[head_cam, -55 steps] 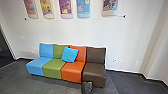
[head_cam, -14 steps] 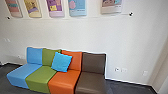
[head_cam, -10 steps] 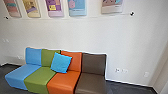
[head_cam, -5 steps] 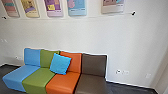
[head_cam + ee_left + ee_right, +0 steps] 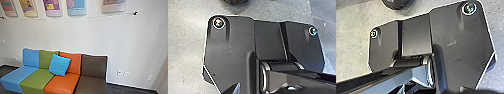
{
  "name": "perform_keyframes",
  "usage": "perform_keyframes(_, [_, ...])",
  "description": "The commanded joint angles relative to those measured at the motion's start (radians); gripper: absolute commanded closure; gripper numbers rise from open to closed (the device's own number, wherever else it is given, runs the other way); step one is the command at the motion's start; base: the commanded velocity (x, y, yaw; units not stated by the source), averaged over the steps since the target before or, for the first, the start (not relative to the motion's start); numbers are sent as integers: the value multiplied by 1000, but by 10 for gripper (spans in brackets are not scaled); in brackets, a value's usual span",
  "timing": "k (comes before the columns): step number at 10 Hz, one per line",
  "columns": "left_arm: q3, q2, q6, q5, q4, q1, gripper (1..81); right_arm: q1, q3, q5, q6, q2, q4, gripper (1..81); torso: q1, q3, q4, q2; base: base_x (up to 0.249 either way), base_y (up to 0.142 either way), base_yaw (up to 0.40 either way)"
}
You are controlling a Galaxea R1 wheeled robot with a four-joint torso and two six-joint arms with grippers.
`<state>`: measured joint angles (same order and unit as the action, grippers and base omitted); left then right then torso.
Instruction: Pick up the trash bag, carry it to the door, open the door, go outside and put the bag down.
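White wall (image 5: 75, 32), apparently padded seats (image 5: 61, 82); jaws clenched on bag or released: can't tell.

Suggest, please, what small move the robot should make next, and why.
I would probably bend the torso slightly to look lower. The head view takes in the colourful seats and the wall, while both wrist views catch part of a dark object near the robot's wide plate. It may be the trash bag, but I cannot tell.
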<state>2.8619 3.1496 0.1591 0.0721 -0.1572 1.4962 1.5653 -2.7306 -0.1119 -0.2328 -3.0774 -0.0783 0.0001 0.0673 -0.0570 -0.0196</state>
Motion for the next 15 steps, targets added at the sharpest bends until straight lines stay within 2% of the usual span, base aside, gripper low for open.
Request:
perform_keyframes(1, [1,5,2,-55,-5,-46,10,-38,2,51,4,-2,-5,10,0,0,0,0,87,0,0])
perform_keyframes(7, [1,0,2,-55,-7,-46,10,-32,8,51,3,24,5,10,1,0,0,0,38,0,0])
perform_keyframes(9, [-7,-5,2,-55,-4,-35,10,-26,37,52,3,43,2,10,0,0,0,0,0,0,0])
perform_keyframes(10, [-32,-22,0,-35,-7,-18,10,-18,74,52,4,64,0,10,0,0,0,0,0,0,0])
perform_keyframes(11, [-98,-64,2,7,-5,-3,10,-12,133,52,4,100,2,10,1,0,0,0,0,0,0])
perform_keyframes(15, [-372,-256,0,5,-4,3,10,6,401,52,1,262,5,10,0,0,0,0,0,0,0])
